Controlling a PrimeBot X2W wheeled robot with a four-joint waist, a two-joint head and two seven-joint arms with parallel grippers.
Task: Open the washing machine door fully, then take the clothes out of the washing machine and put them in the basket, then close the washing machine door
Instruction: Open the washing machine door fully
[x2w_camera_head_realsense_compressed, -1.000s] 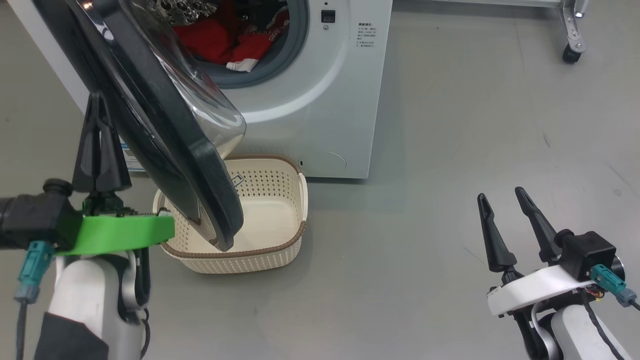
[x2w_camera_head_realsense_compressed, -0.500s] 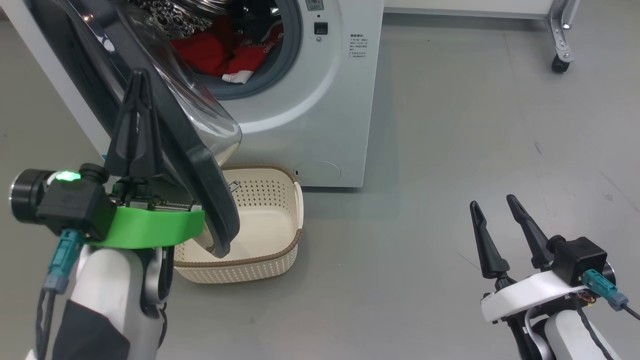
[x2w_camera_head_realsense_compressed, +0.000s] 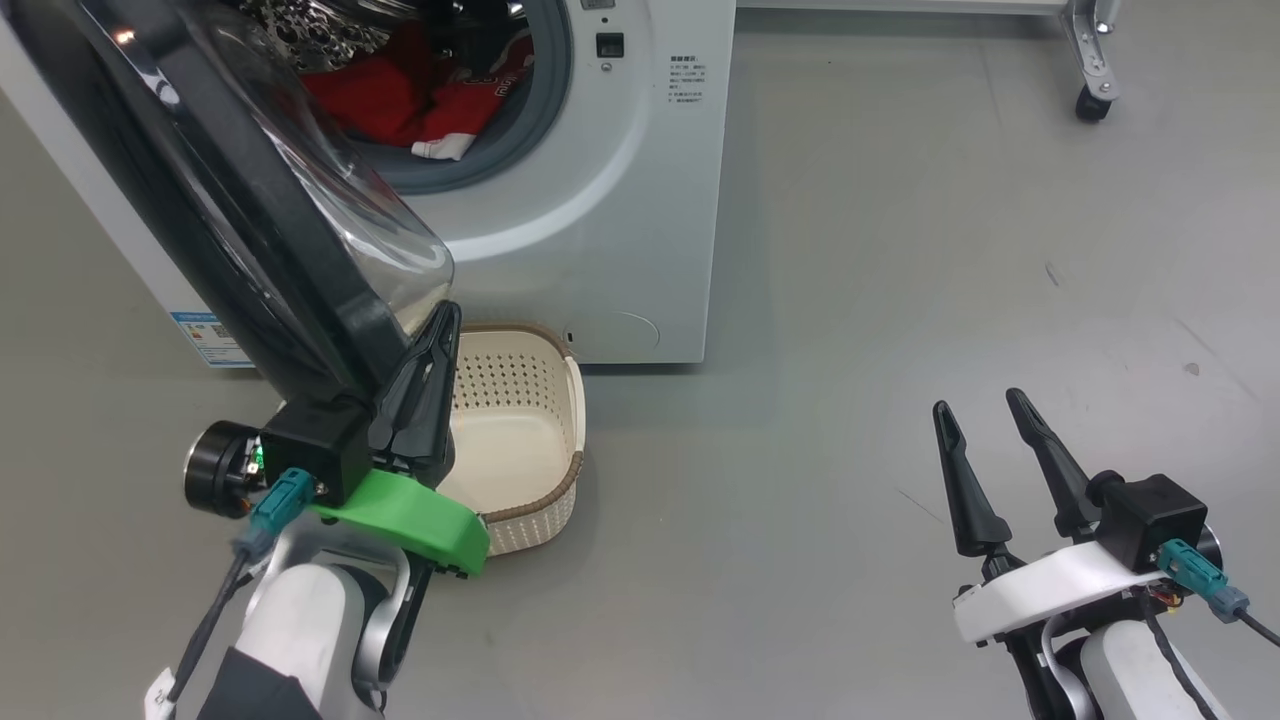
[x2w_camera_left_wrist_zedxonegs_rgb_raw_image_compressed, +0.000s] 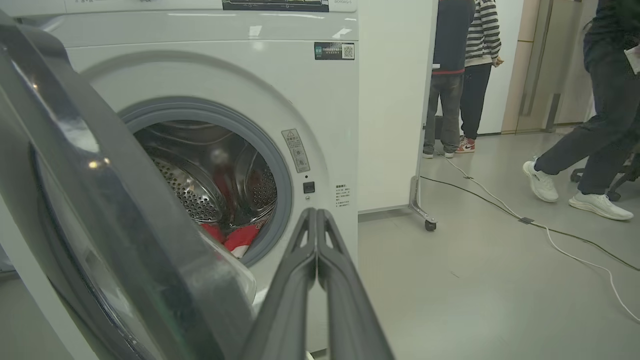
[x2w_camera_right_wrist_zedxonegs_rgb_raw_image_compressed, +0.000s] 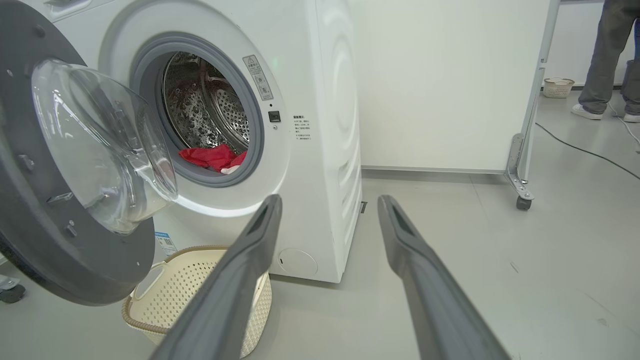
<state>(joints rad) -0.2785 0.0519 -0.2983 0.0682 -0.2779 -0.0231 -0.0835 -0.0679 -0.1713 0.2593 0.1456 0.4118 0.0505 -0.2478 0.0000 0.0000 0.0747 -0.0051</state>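
The washing machine (x2w_camera_head_realsense_compressed: 620, 200) stands at the top of the head view with the washing machine door (x2w_camera_head_realsense_compressed: 250, 230) swung out to the left, its glass bowl facing the drum. The red clothes (x2w_camera_head_realsense_compressed: 400, 95) lie in the drum. On the floor below the door sits the cream basket (x2w_camera_head_realsense_compressed: 530, 440). My left gripper (x2w_camera_head_realsense_compressed: 450, 312) is shut on nothing, right beside the door's lower rim and above the basket; whether it touches the rim is unclear. In the left wrist view the door (x2w_camera_left_wrist_zedxonegs_rgb_raw_image_compressed: 125, 225) fills the left beside the left gripper (x2w_camera_left_wrist_zedxonegs_rgb_raw_image_compressed: 316, 212). My right gripper (x2w_camera_head_realsense_compressed: 976, 399) hangs open at the lower right.
A white panel on a wheeled foot (x2w_camera_right_wrist_zedxonegs_rgb_raw_image_compressed: 522, 200) stands to the right of the machine. People's legs (x2w_camera_left_wrist_zedxonegs_rgb_raw_image_compressed: 590, 150) and a floor cable (x2w_camera_left_wrist_zedxonegs_rgb_raw_image_compressed: 550, 235) are beyond it. The grey floor (x2w_camera_head_realsense_compressed: 850, 300) lies between the machine and my right arm.
My left gripper has swung from the outer left side of the door to under its lower rim, over the basket. The head camera has shifted. The right gripper holds still, open.
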